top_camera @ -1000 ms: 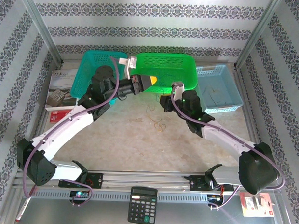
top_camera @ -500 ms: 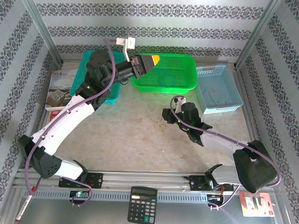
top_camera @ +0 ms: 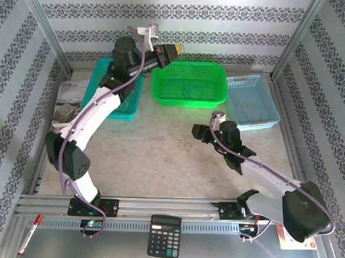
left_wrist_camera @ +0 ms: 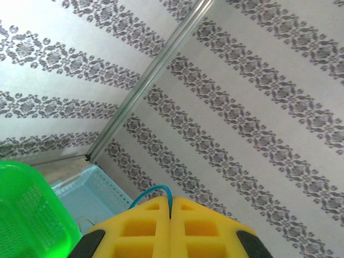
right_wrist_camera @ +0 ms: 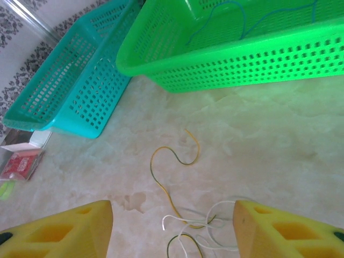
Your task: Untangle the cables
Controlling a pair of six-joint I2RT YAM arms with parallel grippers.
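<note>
Over the pale mottled tabletop (top_camera: 137, 162), in front of the green perforated plastic basket (top_camera: 187, 100), the right gripper (right_wrist_camera: 169, 209) hangs spread wide above loose thin yellow and whitish wires (top_camera: 183, 143). The left gripper (top_camera: 174, 50), high over the basket, pinches a thin bluish wire loop (left_wrist_camera: 152, 192).

cropped by the bottom edge of the left wrist view: the left gripper (left_wrist_camera: 171, 209). hidden behind its pressed-together pads: all but a short loop of a blue cable (left_wrist_camera: 152, 190). cropped below in the right wrist view: the right gripper (right_wrist_camera: 172, 215) and the whitish cables (right_wrist_camera: 215, 207). too small from above to tell strand from strand: the tangle of cables (top_camera: 183, 143). half hidden under the right arm's base: a red packet (top_camera: 307, 245).
</note>
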